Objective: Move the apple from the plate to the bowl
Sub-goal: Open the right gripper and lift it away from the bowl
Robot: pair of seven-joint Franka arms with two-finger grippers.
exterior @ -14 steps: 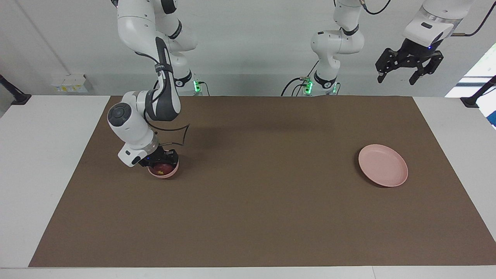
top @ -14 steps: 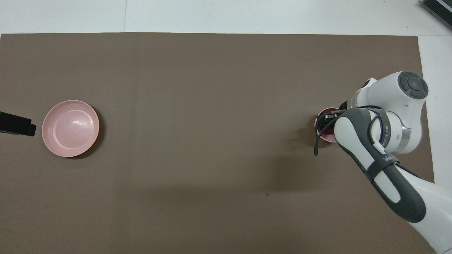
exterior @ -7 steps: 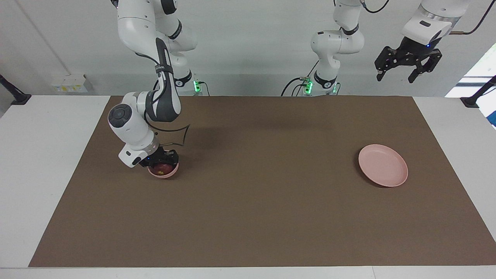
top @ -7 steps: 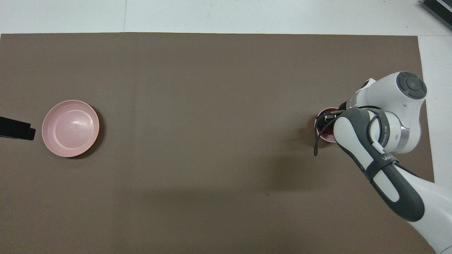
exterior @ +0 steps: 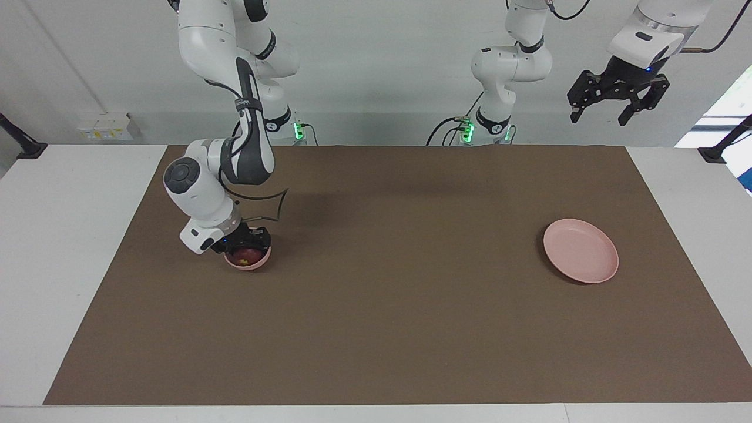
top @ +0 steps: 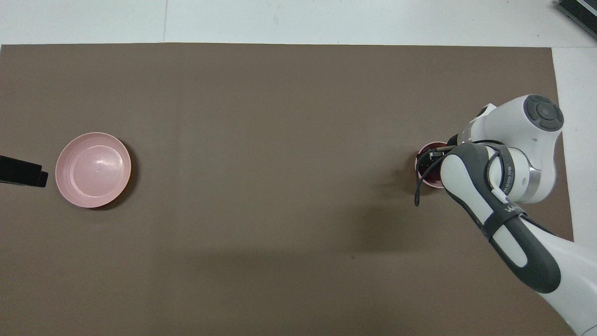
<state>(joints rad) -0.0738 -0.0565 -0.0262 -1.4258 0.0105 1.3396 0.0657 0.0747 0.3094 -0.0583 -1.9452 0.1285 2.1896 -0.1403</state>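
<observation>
**Apple delivered to bowl; release not confirmed**

White wall, brown mat (exterior: 399, 329) on the worktop. The right claw (exterior: 245, 245) sits low in the bowl (exterior: 251, 264) toward the right arm's end, with the apple (exterior: 244, 256) inside beneath it. Its posture matches a second ago; whether its fingers have parted cannot be told. The plate (exterior: 580, 251) lies bare, well apart. The left claw (exterior: 608, 108) waits high with its fingers spread wide, its height unchanged. Judgement: transfer essentially complete; withdrawal remains.

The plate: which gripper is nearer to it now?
Left. The left gripper hangs high above the plate's end of the table; the right gripper is down at the bowl, at the other end.
</observation>
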